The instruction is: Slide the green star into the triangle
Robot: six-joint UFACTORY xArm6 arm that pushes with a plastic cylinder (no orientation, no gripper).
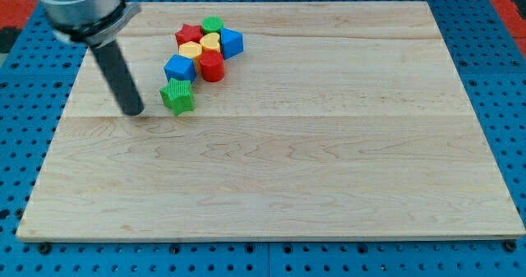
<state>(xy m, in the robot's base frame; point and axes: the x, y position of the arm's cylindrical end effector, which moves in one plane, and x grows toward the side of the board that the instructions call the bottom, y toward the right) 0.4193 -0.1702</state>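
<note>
The green star-shaped block [177, 97] is seen just right of my tip [134, 111], no pincer being fitted, still apart from the blue triangular block [179, 67] farther up and to the right on the wooden surface [288, 162], so more than a short push is judged left.

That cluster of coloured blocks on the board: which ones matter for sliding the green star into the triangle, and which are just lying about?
In the job:
- green star
- blue triangle, farther up and to the right
- my tip, left of the star

Lying about:
- red star
- green block
- blue block
- two yellow blocks
- red cylinder
</note>
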